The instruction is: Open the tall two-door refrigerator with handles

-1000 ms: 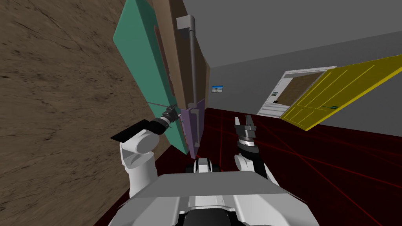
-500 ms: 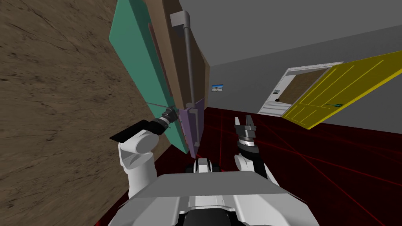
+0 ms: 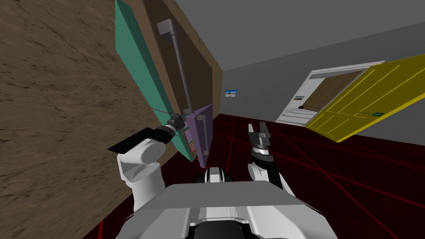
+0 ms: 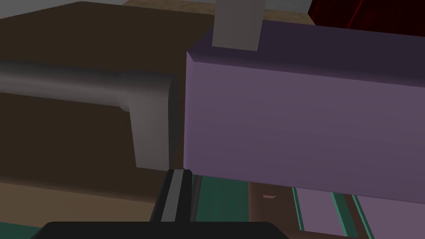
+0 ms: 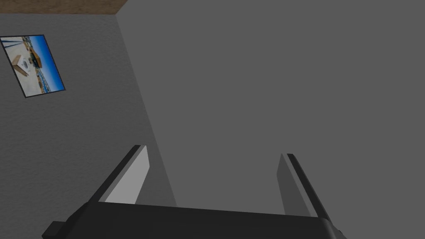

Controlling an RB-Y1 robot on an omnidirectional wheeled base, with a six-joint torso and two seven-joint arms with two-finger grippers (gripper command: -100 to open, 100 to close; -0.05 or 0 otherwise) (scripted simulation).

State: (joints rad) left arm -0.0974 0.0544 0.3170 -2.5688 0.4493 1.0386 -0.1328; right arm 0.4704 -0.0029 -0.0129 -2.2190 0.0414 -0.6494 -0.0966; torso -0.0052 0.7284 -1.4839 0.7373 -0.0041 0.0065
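The refrigerator has a green body (image 3: 141, 70), a brown upper door (image 3: 199, 74) with a long grey handle (image 3: 181, 74), and a purple lower door (image 3: 198, 124) with its own short handle (image 3: 204, 135). My left gripper (image 3: 179, 121) is at the seam between the two doors. In the left wrist view its fingers (image 4: 177, 172) are pressed together with nothing between them. Their tips touch the foot of the grey handle (image 4: 151, 124) and the corner of the purple door (image 4: 299, 124). The purple door stands slightly off the green body. My right gripper (image 3: 259, 126) hangs open and empty, away from the refrigerator.
A brown wall (image 3: 50, 103) runs along my left, behind the refrigerator. A yellow door (image 3: 365, 103) stands open at a doorway on the far right. Dark red floor (image 3: 332, 166) stretches to the right. A small picture (image 3: 230, 93) hangs on the grey wall.
My left gripper's fingers have shut at the seam between the doors. The brown and purple doors now show more of their faces, and the long handle has shifted left in the head view.
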